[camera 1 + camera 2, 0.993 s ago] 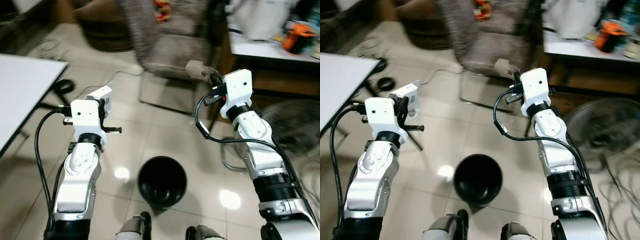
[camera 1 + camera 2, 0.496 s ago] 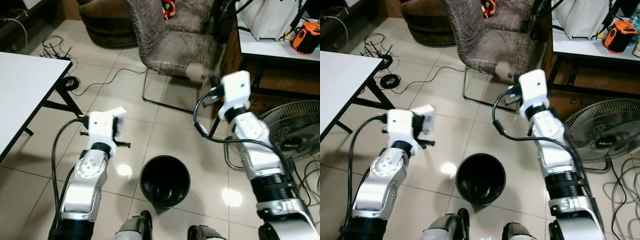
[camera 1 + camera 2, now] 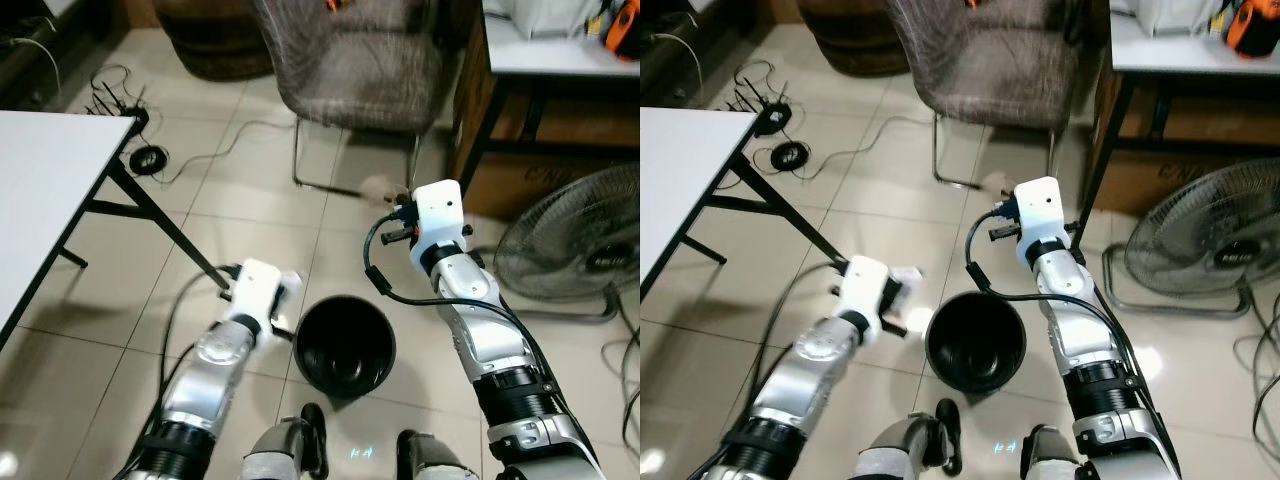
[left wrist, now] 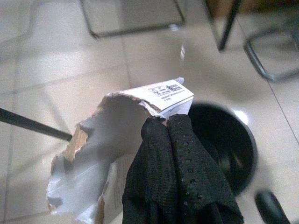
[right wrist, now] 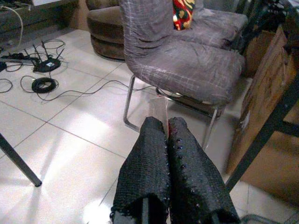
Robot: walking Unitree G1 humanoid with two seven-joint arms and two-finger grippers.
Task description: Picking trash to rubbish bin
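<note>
Disposal step. Left hand (image 4: 166, 135), clamped on a torn cardboard packet (image 4: 117, 140), nears the black rubbish bin (image 3: 345, 342); right hand (image 5: 167, 135) pinches a clear wrapper (image 5: 158, 108). Next: centre packet over bin, release.

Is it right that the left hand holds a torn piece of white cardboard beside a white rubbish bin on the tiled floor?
Not quite: the rubbish bin is black, as the left eye view shows. The rest stands: the left hand is shut on the torn white cardboard, beside the bin on the tiled floor.
</note>
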